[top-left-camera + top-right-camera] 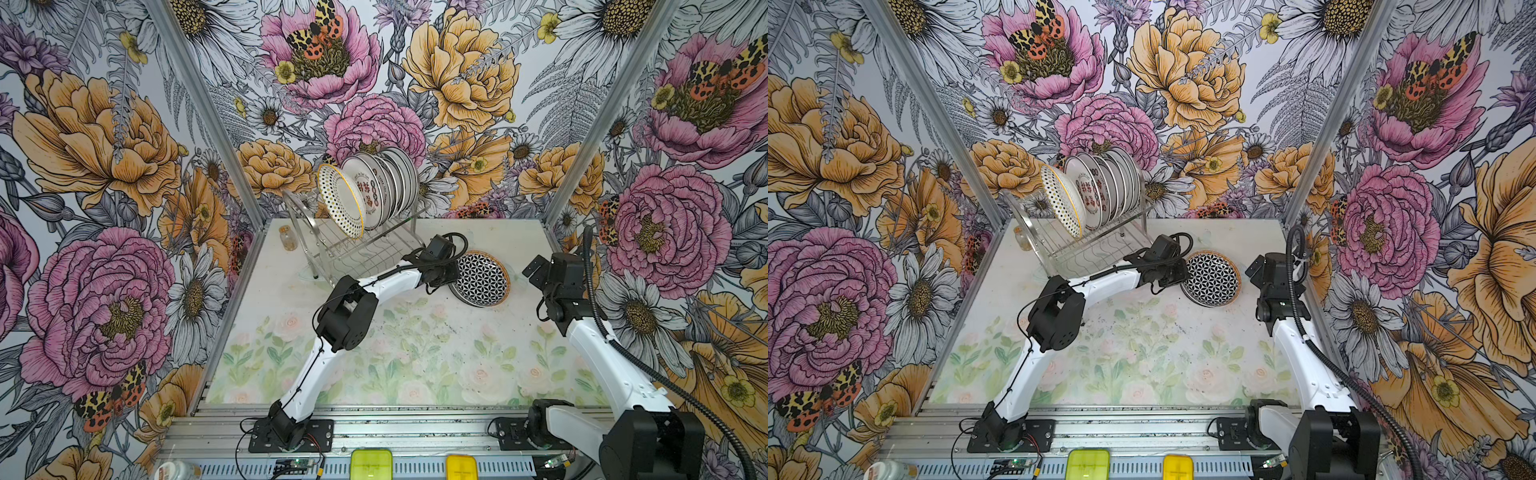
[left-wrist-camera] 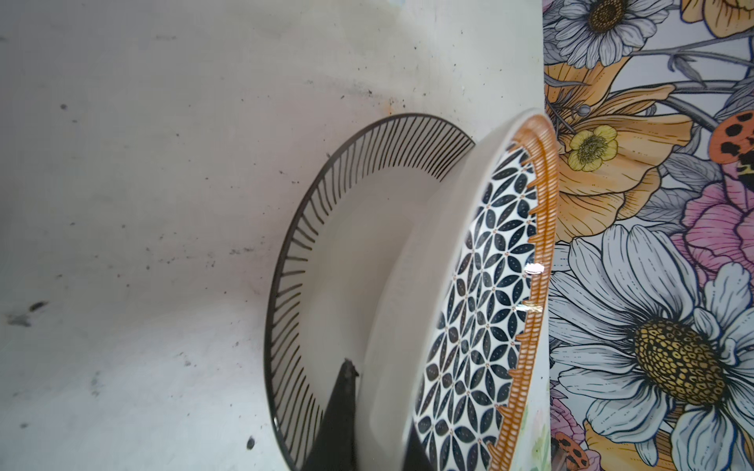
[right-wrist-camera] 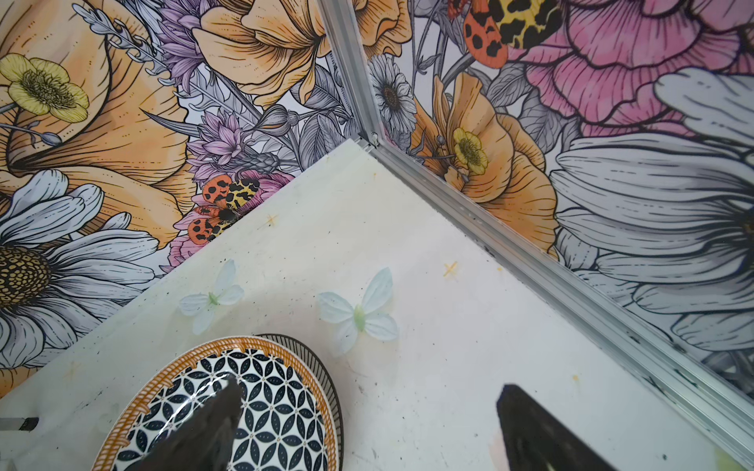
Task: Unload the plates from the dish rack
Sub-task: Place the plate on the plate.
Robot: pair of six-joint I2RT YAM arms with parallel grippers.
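Note:
The dish rack [image 1: 353,249] [image 1: 1075,245] stands at the back of the table, with several plates [image 1: 374,187] [image 1: 1100,187] upright in its top tier. My left gripper [image 1: 446,274] [image 2: 379,407] is shut on the rim of a black-and-white geometric plate [image 1: 482,279] [image 1: 1212,279] [image 2: 489,285] with an orange edge. It holds that plate tilted over a striped-rim plate [image 2: 347,228] [image 3: 332,379] lying flat on the table. My right gripper [image 1: 536,270] [image 3: 369,387] is open just right of these two plates, with nothing between its fingers.
A small glass jar [image 1: 287,237] stands left of the rack by the back wall. Floral walls and aluminium frame rails [image 3: 530,253] close in the back and sides. Two yellow boxes [image 1: 371,463] sit on the front rail.

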